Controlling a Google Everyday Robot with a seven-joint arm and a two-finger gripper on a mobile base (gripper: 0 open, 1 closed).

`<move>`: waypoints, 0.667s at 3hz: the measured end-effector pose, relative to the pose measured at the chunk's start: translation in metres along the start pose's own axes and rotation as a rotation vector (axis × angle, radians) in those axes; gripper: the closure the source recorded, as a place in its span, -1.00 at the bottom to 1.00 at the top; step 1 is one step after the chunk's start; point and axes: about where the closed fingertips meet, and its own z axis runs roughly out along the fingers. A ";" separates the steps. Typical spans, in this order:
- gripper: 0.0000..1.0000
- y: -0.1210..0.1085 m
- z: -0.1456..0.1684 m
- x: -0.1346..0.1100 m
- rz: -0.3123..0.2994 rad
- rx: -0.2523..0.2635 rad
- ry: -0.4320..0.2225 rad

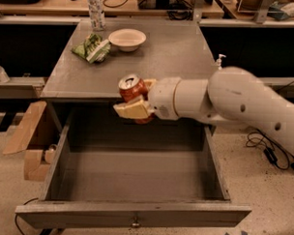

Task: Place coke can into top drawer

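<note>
My gripper (136, 97) is shut on the red coke can (131, 88), holding it roughly upright with its silver top showing. It hovers over the front edge of the grey cabinet top, above the back of the open top drawer (134, 213). The drawer is pulled fully out toward the camera, its inside is bare, and its small brass knob (135, 220) shows on the front panel. The white arm (225, 100) reaches in from the right.
On the cabinet top (173, 52) lie a green-and-white snack bag (93, 47), a white bowl (127, 39) and a tall clear bottle (95, 10) at the back left. A cardboard box (27, 139) stands on the floor left of the drawer. Cables lie at the right.
</note>
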 end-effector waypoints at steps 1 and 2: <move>1.00 0.016 0.000 0.026 0.024 -0.011 0.035; 1.00 0.014 0.001 0.021 0.017 -0.011 0.028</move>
